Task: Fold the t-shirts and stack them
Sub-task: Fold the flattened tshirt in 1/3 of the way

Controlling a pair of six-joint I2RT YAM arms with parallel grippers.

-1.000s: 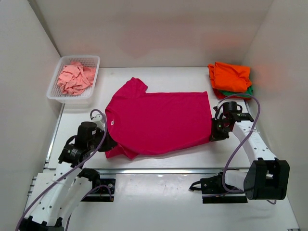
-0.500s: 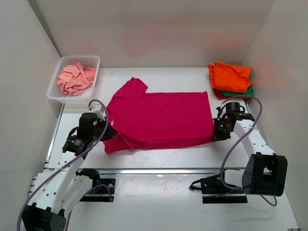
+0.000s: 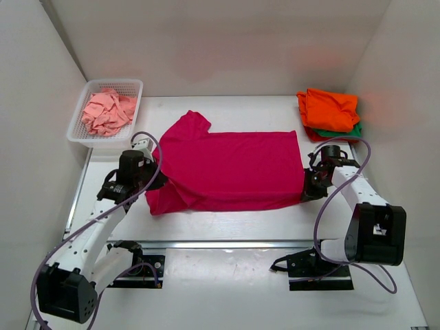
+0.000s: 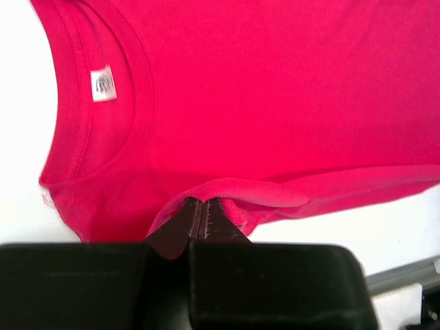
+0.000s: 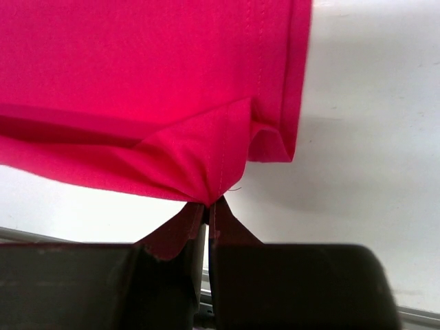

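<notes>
**Near edge of the magenta shirt coming up the frame: lengthwise fold under way**

The left end effector (image 4: 204,217) is gripping cloth. Its jaws are closing tight on a raised ridge of the magenta-pink t-shirt (image 3: 234,168) at the near shoulder, just below the collar (image 4: 103,130) and its white label (image 4: 103,83). The right end effector (image 5: 208,212) is likewise clamping on the shirt, pinching the near corner of the hem (image 5: 271,89) into a small peak.

Compared with a second ago, the left gripper is sitting higher in the frame and is carrying the shirt's near long edge with it. That edge is now lying further from the bottom of the tabletop (image 3: 227,223), and the shirt is looking narrower from top to bottom. I judge that a lengthwise fold is being made and is not finished, since the lifted edge is not yet lying flat over the body.

The shirt is lying across the centre of the frame with its long axis running left to right. Its collar is pointing left, its hem is pointing right, and the far sleeve (image 3: 193,121) is sticking out toward the upper left.

Further out, the orange t-shirt (image 3: 330,108) is topping a folded stack at upper right, with the green t-shirt (image 3: 350,132) showing beneath it. At upper left, the pale salmon-pink t-shirt (image 3: 106,113) is waiting crumpled in the basket (image 3: 77,135).
</notes>
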